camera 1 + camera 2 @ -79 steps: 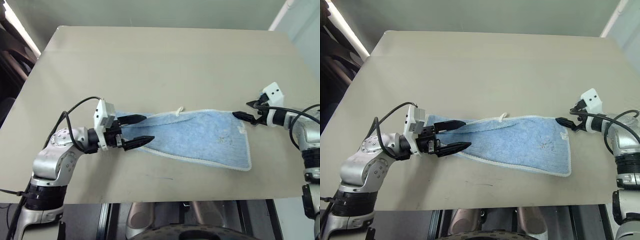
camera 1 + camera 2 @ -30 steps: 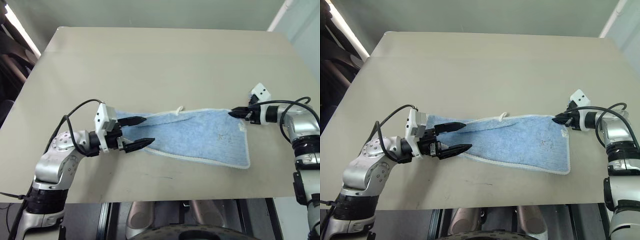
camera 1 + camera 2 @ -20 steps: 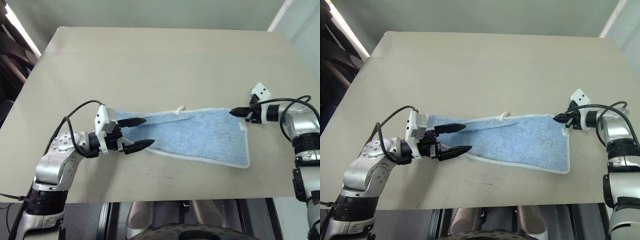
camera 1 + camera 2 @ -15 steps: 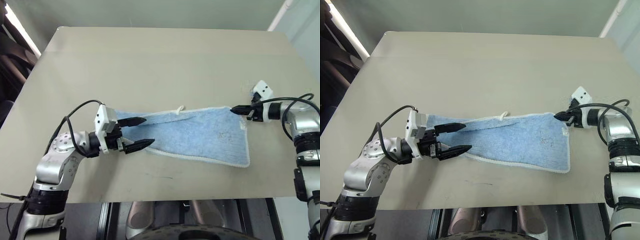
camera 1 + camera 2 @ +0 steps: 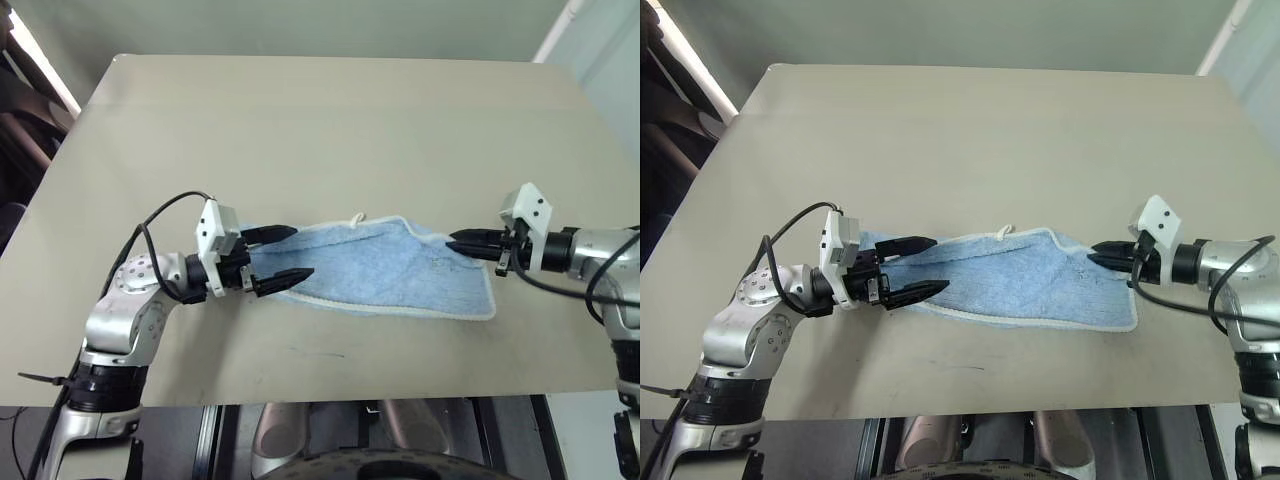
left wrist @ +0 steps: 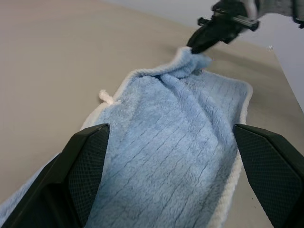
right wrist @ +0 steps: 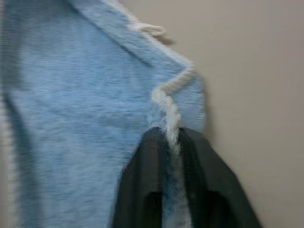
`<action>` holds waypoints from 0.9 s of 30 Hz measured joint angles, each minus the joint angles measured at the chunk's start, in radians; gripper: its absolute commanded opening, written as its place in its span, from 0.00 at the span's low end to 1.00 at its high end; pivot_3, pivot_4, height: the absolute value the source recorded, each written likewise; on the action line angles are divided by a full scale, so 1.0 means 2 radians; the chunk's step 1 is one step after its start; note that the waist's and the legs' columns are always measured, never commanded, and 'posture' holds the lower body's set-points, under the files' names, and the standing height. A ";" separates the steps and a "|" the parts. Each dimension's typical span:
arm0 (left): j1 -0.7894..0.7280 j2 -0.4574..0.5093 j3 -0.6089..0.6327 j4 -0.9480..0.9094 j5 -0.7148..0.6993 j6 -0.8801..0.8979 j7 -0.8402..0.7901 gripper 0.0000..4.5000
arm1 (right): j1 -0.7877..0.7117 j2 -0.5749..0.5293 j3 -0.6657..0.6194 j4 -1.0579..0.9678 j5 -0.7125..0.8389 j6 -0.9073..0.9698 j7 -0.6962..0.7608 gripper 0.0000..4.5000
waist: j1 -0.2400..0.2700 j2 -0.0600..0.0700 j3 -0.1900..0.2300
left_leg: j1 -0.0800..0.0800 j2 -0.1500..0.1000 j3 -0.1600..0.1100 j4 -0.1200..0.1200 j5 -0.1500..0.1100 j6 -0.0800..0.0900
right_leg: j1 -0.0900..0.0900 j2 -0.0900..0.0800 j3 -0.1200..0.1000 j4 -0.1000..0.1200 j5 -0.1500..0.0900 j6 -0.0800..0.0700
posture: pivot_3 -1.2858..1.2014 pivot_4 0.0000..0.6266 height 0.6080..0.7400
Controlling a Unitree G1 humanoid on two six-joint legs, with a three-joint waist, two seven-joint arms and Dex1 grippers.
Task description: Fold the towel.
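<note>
Lying across the near half of the table, the towel is a long strip of light blue fluffy cloth with a white stitched border, stretched between the two arms. Its small white loop tag sticks out from the far edge of the towel, roughly at the middle of that edge. The towel's far right corner is lifted and bunched, pulled in over the rest of the cloth, so the border makes a kink there; the near right corner lies flat on the table.

At that lifted corner sits the right gripper. Its two black fingers stand only narrowly apart, with the white border and a bit of blue pile between them, as the right wrist view shows, so the corner is pinched in its grip. The left wrist view shows the same gripper at the far end of the towel with the bunched corner at its tip.

At the towel's left end is the left gripper, spread wide. Its two fingers straddle the cloth, one over the far edge and one by the near edge, with the blue pile lying loose between them and nothing clamped.
</note>
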 measured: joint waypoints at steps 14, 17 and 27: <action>-0.027 -0.018 -0.026 0.044 0.019 -0.027 -0.028 1.00 | 0.045 -0.012 -0.014 -0.063 0.020 0.019 -0.062 0.84 | 0.000 0.000 0.000 | 0.000 0.000 0.000 0.001 0.001 0.000 | 0.000 0.000 0.000 0.000 -0.002 0.006 | 0.52 0.24 0.68; -0.028 -0.021 -0.029 0.047 0.023 -0.030 -0.030 1.00 | 0.044 -0.017 -0.014 -0.050 0.016 0.009 -0.062 0.84 | 0.000 0.000 0.000 | -0.001 0.000 0.000 0.001 0.001 0.000 | 0.000 0.000 0.000 0.000 -0.002 0.006 | 0.52 0.24 0.68; -0.034 -0.025 -0.033 0.060 0.029 -0.042 -0.037 1.00 | 0.008 -0.015 0.019 0.007 -0.006 -0.015 -0.063 0.75 | 0.000 0.000 0.000 | 0.000 0.000 0.000 0.001 0.001 0.000 | 0.000 0.000 0.000 0.000 -0.002 0.006 | 0.52 0.24 0.68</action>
